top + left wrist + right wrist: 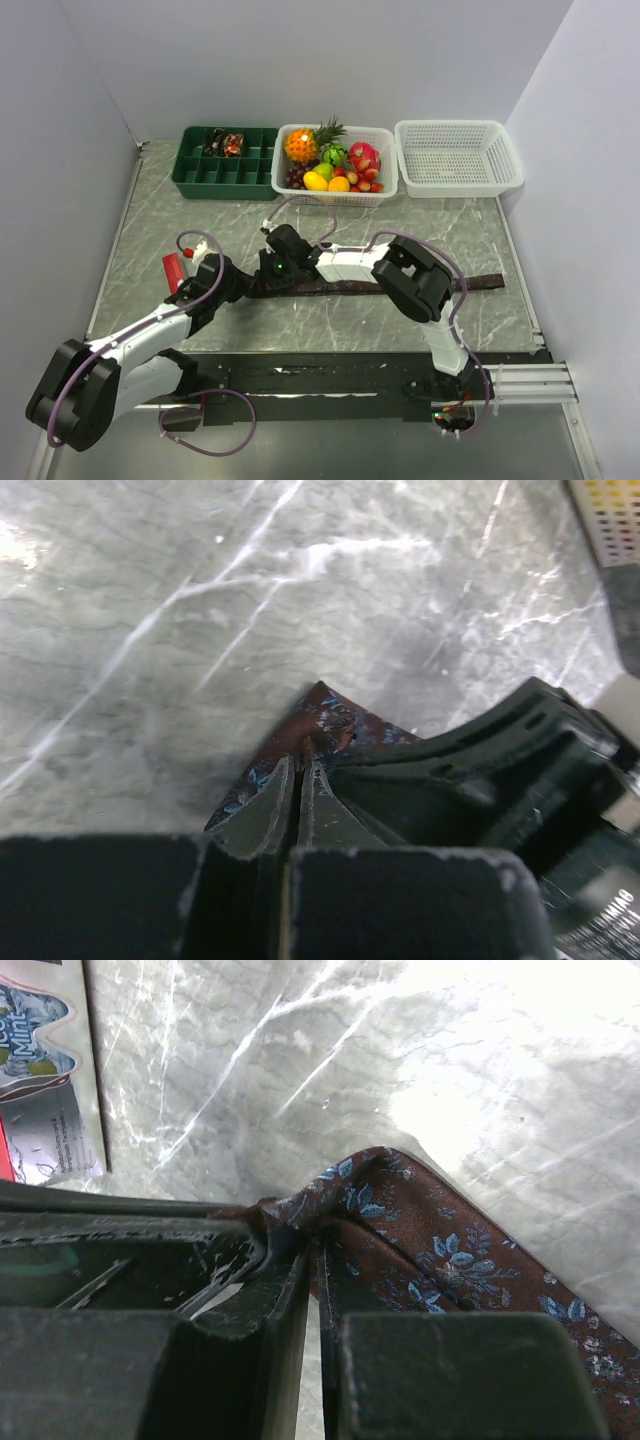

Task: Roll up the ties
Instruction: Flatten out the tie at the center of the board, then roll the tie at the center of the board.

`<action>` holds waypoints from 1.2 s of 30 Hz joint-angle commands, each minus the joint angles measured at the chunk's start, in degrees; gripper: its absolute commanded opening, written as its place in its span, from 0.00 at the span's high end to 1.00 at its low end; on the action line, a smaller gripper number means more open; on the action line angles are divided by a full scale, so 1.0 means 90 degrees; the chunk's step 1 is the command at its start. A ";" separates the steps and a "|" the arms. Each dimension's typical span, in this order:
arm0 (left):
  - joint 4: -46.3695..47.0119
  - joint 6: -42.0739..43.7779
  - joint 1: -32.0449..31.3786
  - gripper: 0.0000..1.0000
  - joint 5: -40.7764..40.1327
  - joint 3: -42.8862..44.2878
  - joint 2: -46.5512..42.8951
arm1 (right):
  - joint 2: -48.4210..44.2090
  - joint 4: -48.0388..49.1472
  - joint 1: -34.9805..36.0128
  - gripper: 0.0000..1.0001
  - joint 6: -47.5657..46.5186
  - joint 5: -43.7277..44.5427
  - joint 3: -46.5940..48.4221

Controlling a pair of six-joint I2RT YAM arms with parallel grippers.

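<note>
A dark brown tie with a blue flower pattern (485, 282) lies flat across the middle of the table, running right from both grippers. My left gripper (252, 281) is shut on its left end; in the left wrist view the fingers (318, 800) pinch the tie's tip (335, 718). My right gripper (273, 268) meets it from the other side and is shut on a raised fold of the same end (440, 1250), with its fingertips (290, 1270) close together. Two rolled ties (223, 144) sit in the green tray.
The green compartment tray (200, 175) stands at the back left. Beside it are a white basket of toy fruit (384, 188) and an empty white basket (458, 155). A small red box (172, 270) lies left of the left arm, also seen in the right wrist view (45, 1070).
</note>
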 commanded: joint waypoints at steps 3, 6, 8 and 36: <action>0.0691 -0.0246 -0.0088 0.99 0.0364 -0.0078 -0.0204 | 0.0042 0.0443 -0.0162 0.85 0.0183 -0.0211 -0.0247; 0.0847 -0.0294 -0.0097 0.99 0.0491 -0.0088 -0.0076 | -0.0055 0.0512 -0.0221 0.85 0.0194 -0.0299 -0.0335; 0.1022 -0.0343 -0.0107 0.99 0.0560 -0.0185 -0.0076 | -0.0143 0.0493 -0.0211 0.85 0.0145 -0.0290 -0.0355; 0.0085 -0.0363 -0.1171 0.99 -0.0601 0.0986 0.0744 | -0.1266 -0.0757 -0.0543 0.85 -0.0607 0.0481 -0.0735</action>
